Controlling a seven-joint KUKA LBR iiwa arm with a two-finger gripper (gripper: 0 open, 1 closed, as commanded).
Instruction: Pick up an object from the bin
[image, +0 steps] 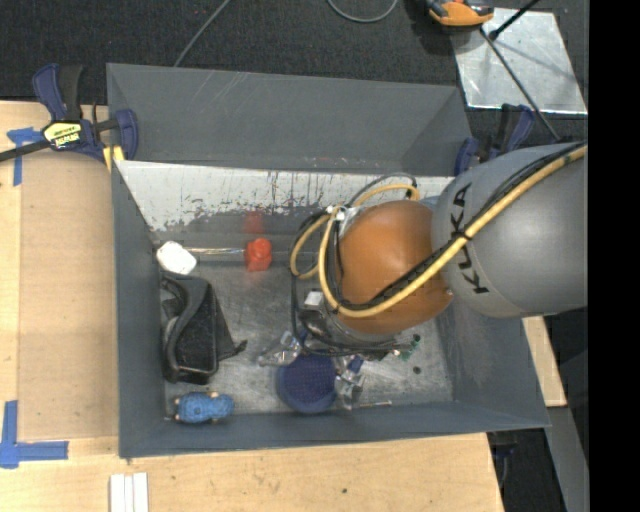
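The arm (520, 235) comes in over the bin's right wall and bends down into the bin (135, 300), its wrist hidden under a rounded orange cover (385, 265) with yellow cables looped round it. The gripper (345, 372) hangs under that cover, low over the floor in the right-hand half, close to the front wall, the lower one in this view. From here I can't tell whether it is open or closed; the cover hides most of it.

Just beside the gripper, on its left, lies a dark blue round thing (305, 387), close against the front wall. Whether the two touch I can't make out.

There is bare floor in the middle of the bin, between the gripper and the left-hand things. A black bundle (192, 330) lies along the left wall, with a small blue toy (203, 407) in the front left corner below it. A white lump (177, 259) sits up near the back left corner, and an orange cap (259, 253) lies by the back wall, well apart from the gripper.
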